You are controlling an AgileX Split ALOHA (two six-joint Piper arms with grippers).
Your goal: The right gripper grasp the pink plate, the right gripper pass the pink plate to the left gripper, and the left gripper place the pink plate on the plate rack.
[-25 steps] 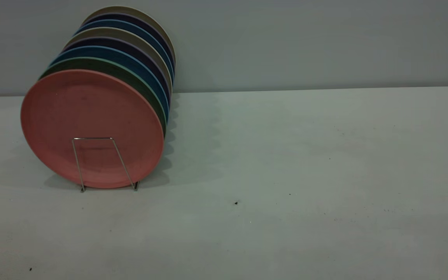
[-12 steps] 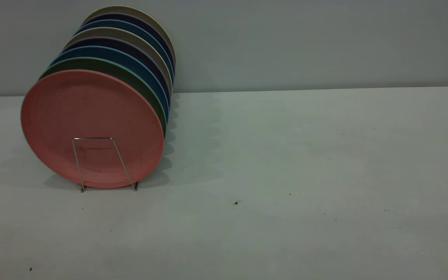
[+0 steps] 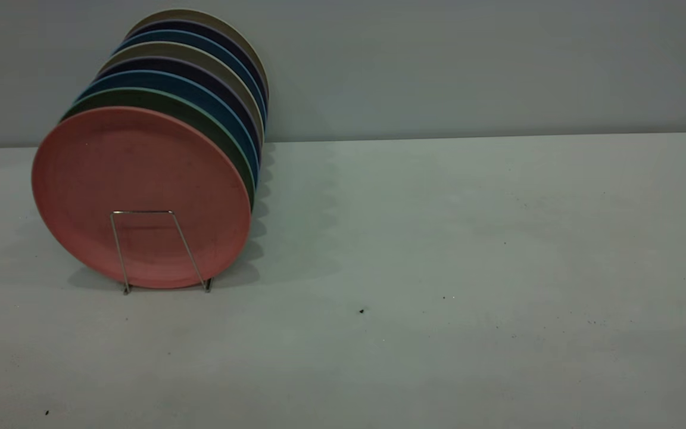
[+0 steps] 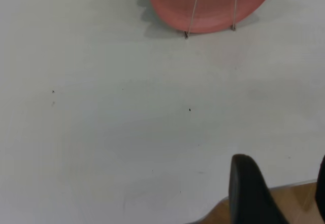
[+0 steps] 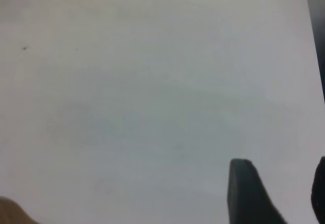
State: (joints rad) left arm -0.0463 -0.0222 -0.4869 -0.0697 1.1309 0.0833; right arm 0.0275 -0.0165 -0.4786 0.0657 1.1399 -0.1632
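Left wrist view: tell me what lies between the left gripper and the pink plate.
Only bare table with a few dark specks. The left gripper, jaws open, sits by the table's near edge; the pink plate stands in the plate rack across it.

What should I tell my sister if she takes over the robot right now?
Left gripper: open, holding nothing, back over the near table edge, far from the rack.
Right gripper: open, holding nothing, above bare table.
Pink plate: standing upright at the front of the plate rack, behind its front wire loop, with the green plate and the other plates lined up behind it.
Done: the plate sits in the rack and no gripper touches it.
Left: nothing that shows; both arms are clear.
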